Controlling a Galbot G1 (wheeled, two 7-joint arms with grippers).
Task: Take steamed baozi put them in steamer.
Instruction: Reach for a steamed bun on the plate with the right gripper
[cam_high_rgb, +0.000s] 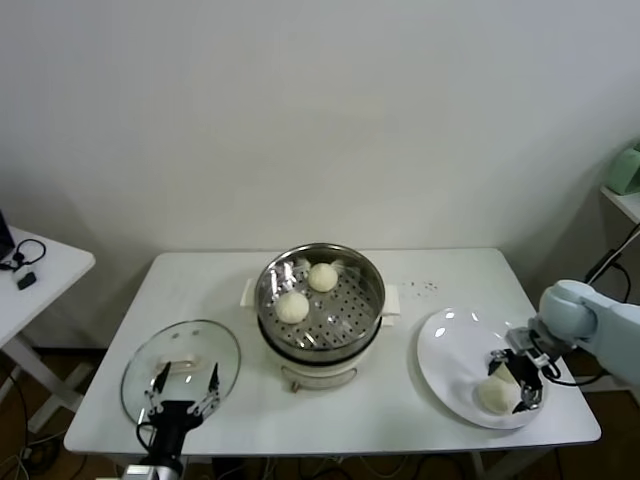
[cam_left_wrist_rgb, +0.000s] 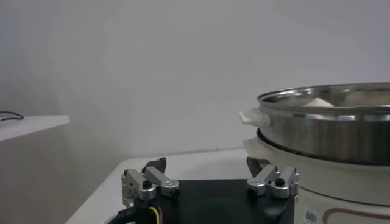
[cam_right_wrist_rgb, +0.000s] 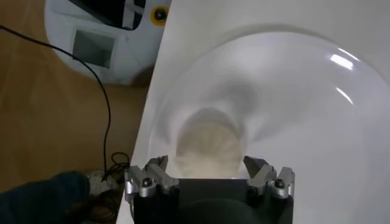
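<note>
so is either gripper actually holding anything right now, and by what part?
Nothing held. The right gripper is over the baozi on the plate, jaws open on either side of it, not closed. The left gripper hovers open over the glass lid.

Table (cam_high_rgb: 110, 400): white, rectangular, standing against a plain pale wall.
Glass lid (cam_high_rgb: 225, 345): round and clear with a metal rim, lying flat at the table's front left corner.
White plate (cam_high_rgb: 445, 350): round and glossy, on the table's right side near the front edge; its rim catches bright glints in the right wrist view (cam_right_wrist_rgb: 341, 79).
Dark specks (cam_high_rgb: 418, 287): a small scatter on the tabletop, behind the plate.
Side table (cam_high_rgb: 55, 270): white, at the far left, apart from the main table.
Black cable (cam_high_rgb: 22, 255): looped on the side table.
Floor cable (cam_right_wrist_rgb: 100, 85): thin, black, trailing over brown flooring beside the table edge.
Green object (cam_high_rgb: 627, 168): pale, on a white shelf at the far right.
</note>
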